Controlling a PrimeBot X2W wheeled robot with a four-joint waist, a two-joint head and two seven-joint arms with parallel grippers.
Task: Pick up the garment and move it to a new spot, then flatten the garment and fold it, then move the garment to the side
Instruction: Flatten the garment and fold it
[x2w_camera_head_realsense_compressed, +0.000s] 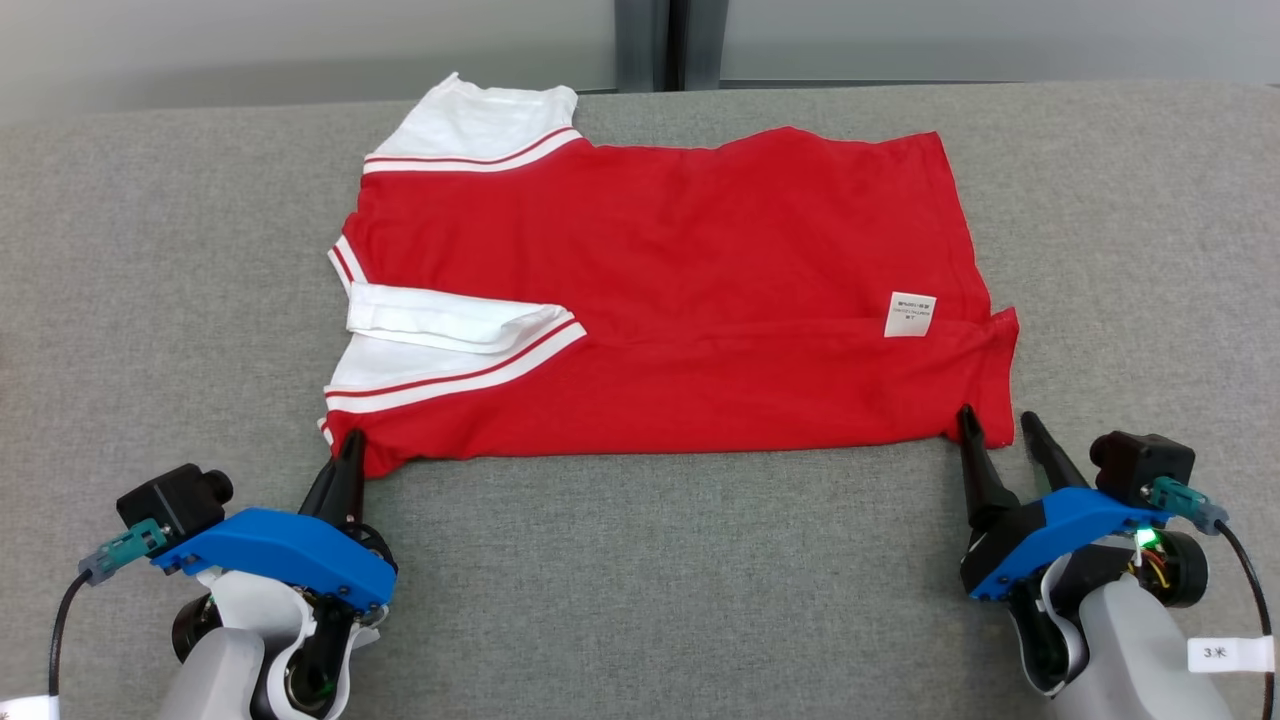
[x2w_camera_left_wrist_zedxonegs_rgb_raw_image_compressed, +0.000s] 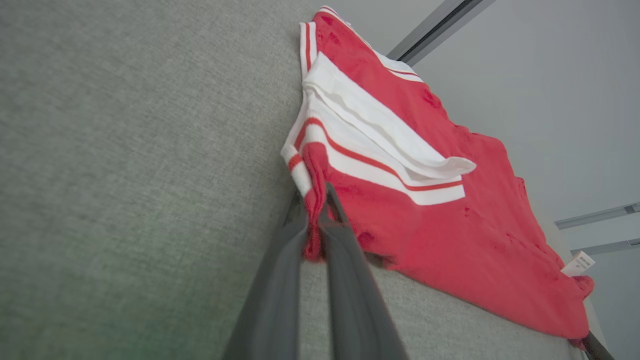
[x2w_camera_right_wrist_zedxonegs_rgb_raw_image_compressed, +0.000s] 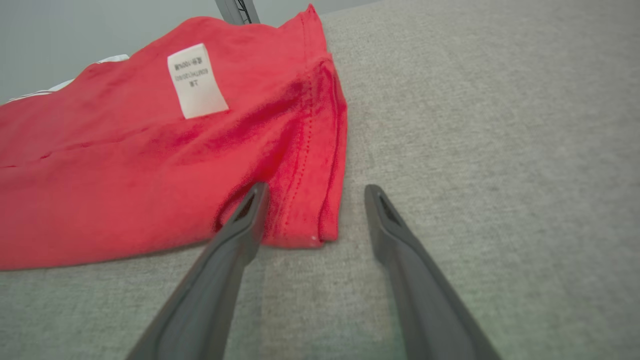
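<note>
We log: red-and-white T-shirt (x2w_camera_head_realsense_compressed: 680, 300) long axis left-right | left jaws clenched on its near-left corner | right jaws released, astride its near-right hem corner

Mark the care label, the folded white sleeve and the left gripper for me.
care label (x2w_camera_head_realsense_compressed: 910, 314), head view, middle of tag
white sleeve (x2w_camera_head_realsense_compressed: 450, 322), head view, folded-over flap
left gripper (x2w_camera_left_wrist_zedxonegs_rgb_raw_image_compressed: 315, 200), left wrist view, between fingertips pinching the garment (x2w_camera_left_wrist_zedxonegs_rgb_raw_image_compressed: 450, 235)
</note>
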